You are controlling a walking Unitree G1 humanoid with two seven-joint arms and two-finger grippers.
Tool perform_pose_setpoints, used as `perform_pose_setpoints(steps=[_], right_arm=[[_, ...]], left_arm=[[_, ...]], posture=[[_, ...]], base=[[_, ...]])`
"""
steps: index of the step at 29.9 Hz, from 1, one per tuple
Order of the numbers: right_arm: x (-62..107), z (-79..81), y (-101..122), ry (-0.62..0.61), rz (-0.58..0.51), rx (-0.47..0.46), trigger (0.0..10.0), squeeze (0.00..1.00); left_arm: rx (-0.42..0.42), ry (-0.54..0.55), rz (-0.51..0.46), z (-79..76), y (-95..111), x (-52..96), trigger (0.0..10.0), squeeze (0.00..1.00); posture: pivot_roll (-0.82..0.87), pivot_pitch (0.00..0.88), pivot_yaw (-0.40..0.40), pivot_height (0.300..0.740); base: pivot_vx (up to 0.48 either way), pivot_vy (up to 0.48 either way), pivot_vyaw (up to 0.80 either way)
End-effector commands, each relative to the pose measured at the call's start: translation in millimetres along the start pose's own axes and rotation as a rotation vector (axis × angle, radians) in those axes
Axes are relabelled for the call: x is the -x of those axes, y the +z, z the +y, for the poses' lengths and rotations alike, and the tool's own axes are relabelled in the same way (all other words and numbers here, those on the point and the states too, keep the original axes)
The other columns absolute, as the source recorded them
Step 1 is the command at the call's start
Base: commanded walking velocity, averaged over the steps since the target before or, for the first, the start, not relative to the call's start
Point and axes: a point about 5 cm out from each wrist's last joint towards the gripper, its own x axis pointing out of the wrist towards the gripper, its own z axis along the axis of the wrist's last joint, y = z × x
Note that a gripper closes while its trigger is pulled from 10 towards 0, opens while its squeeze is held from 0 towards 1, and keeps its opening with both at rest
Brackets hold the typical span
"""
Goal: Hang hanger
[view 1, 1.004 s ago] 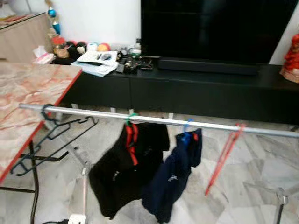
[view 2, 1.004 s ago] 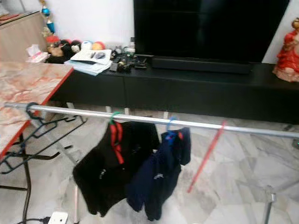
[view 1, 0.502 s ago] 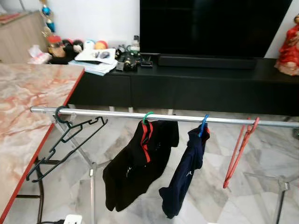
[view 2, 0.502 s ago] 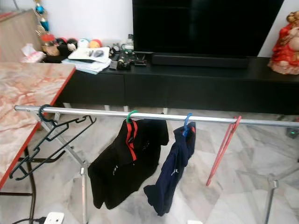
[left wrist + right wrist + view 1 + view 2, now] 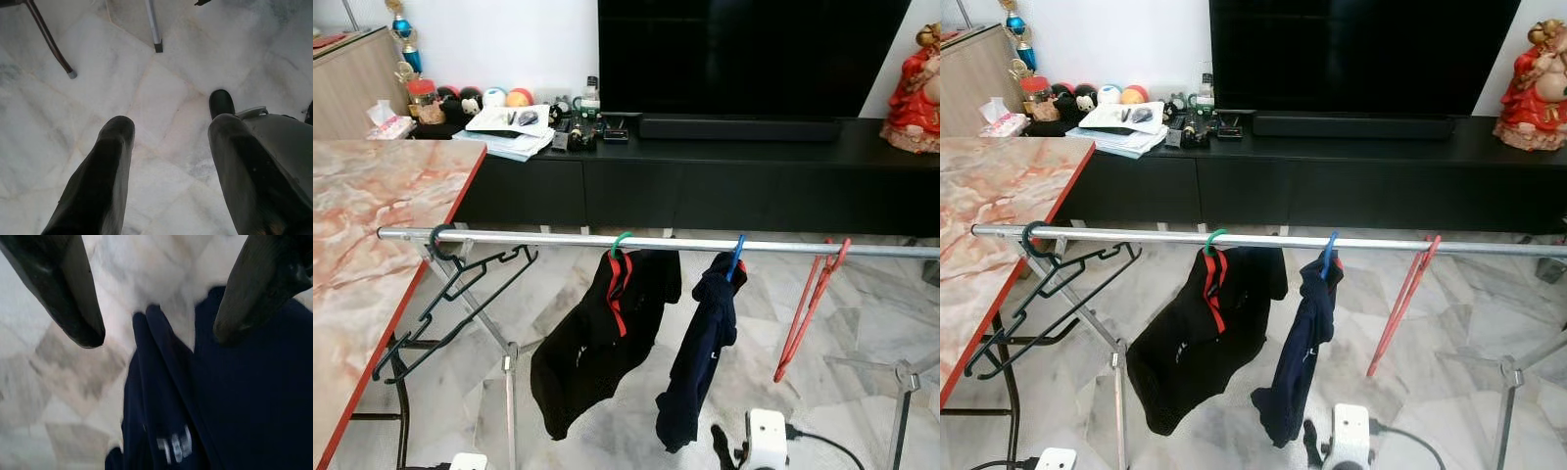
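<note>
Four hangers ride the rail (image 5: 568, 239); my right claw (image 5: 156, 308), released, hovers just beside the soft, limp navy garment (image 5: 700, 352), so I'd take its stiff blue hook (image 5: 736, 257).

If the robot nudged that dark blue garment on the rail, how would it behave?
The navy garment would probably fold and swing; it droops limp from a blue hanger. It looks light. The hook could slide along the smooth rail.

Empty red hanger (image 5: 811, 305) hooked on silver rail (image 5: 558, 239), tilted, right of navy garment (image 5: 702, 364)
</note>
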Motion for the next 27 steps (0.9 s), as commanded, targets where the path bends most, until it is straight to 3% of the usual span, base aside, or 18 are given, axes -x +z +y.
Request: perform_pose_setpoints(steps=[1, 8, 13, 19, 25, 27], right_arm=[[1.5, 1.8, 8, 0.033, -0.079, 0.005, 10.0, 0.0], [21.8, -7.3, 51, 0.007, -0.393, 0.04, 10.0, 0.0], [22.9, -0.7, 56, 0.064, -0.396, 0.05, 10.0, 0.0], [16.8, 28.8, 57, 0.369, -0.301, 0.044, 10.0, 0.0], [14.9, 30.1, 97, 0.448, -0.41, 0.049, 10.0, 0.0], [13.3, 29.8, 101, 0.454, -0.415, 0.043, 10.0, 0.0]], left_arm=[[-0.009, -0.007, 0.019, -1.1, -5, 0.5, 10.0, 0.0], [-0.022, -0.022, 0.022, -2.3, -5, 0.4, 10.0, 0.0], [-0.038, -0.028, 0.018, -3.1, -4, 0.2, 10.0, 0.0], [-0.044, -0.027, 0.008, -3.5, -1, -0.2, 10.0, 0.0], [-0.041, -0.019, 0.001, -2.4, 0, -0.1, 10.0, 0.0], [-0.042, -0.018, 0.001, -2.1, 0, -0.1, 10.0, 0.0]], posture=[[-0.02, 0.038, -0.016, 0.74], [-0.04, 0.029, -0.016, 0.74], [-0.05, 0.02, -0.008, 0.74], [-0.03, 0.01, -0.01, 0.74], [-0.03, 0.018, -0.013, 0.74], [-0.03, 0.02, -0.01, 0.74]], base=[[0.0, 0.0, 0.0], [0.0, 0.0, 0.0], [0.0, 0.0, 0.0], [0.0, 0.0, 0.0], [0.0, 0.0, 0.0], [0.0, 0.0, 0.0]])
